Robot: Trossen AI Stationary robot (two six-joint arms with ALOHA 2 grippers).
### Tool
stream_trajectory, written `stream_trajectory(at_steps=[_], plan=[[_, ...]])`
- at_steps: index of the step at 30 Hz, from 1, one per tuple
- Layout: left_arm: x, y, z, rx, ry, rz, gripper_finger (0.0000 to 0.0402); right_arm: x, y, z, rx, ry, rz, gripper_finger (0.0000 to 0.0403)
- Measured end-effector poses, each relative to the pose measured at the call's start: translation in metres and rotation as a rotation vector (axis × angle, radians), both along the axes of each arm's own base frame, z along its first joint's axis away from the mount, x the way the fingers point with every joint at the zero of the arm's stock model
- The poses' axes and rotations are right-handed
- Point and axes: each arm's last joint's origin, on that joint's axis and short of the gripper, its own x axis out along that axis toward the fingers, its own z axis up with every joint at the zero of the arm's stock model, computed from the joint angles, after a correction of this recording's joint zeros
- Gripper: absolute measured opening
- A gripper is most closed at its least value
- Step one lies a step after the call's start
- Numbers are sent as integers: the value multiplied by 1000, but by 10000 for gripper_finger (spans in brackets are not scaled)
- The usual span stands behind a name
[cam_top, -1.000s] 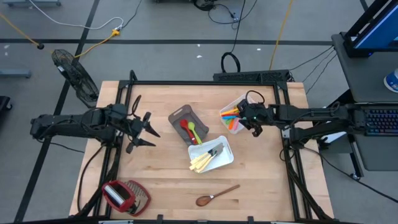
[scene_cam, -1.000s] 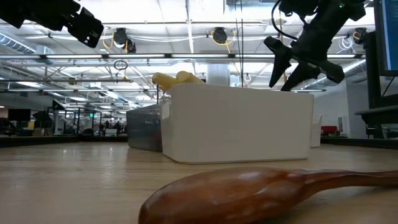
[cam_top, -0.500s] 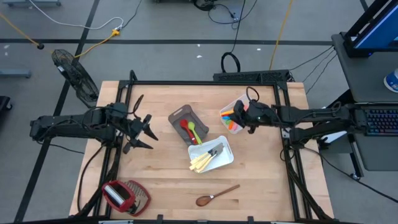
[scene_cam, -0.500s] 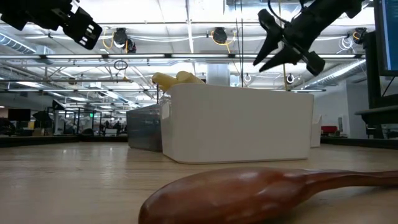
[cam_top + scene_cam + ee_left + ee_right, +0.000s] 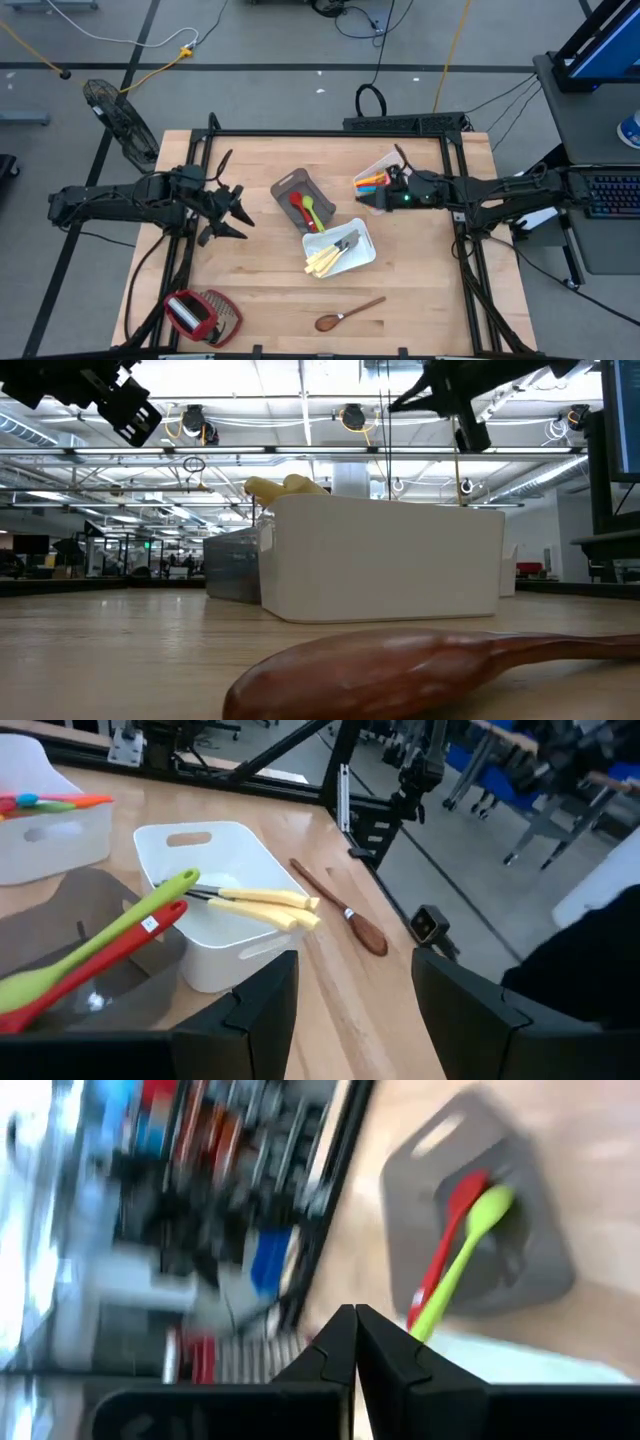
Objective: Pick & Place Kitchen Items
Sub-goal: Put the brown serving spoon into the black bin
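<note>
The right gripper (image 5: 355, 1342) has its two dark fingers pressed together, holding nothing. Past them, a red spatula (image 5: 452, 1226) and a green spatula (image 5: 466, 1250) lie side by side in a grey bin (image 5: 520, 1245).

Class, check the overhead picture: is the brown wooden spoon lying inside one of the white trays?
No. The wooden spoon lies on the bare table, apart from the nearer white tray.

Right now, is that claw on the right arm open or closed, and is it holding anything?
Closed and empty. The right gripper has its two dark fingers pressed tip to tip with nothing between them, and it hangs over the tray of colourful utensils.
</note>
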Motion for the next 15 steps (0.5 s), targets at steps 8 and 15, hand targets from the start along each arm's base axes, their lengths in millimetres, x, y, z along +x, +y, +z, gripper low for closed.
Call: stream_trajectory(at_steps=[8, 15], plan=[[2, 0, 7, -112, -10, 36, 202, -2, 33, 0, -237, -17, 418, 1], [4, 1, 14, -136, -75, 40, 202, -9, 63, 0, -403, -76, 707, 1]])
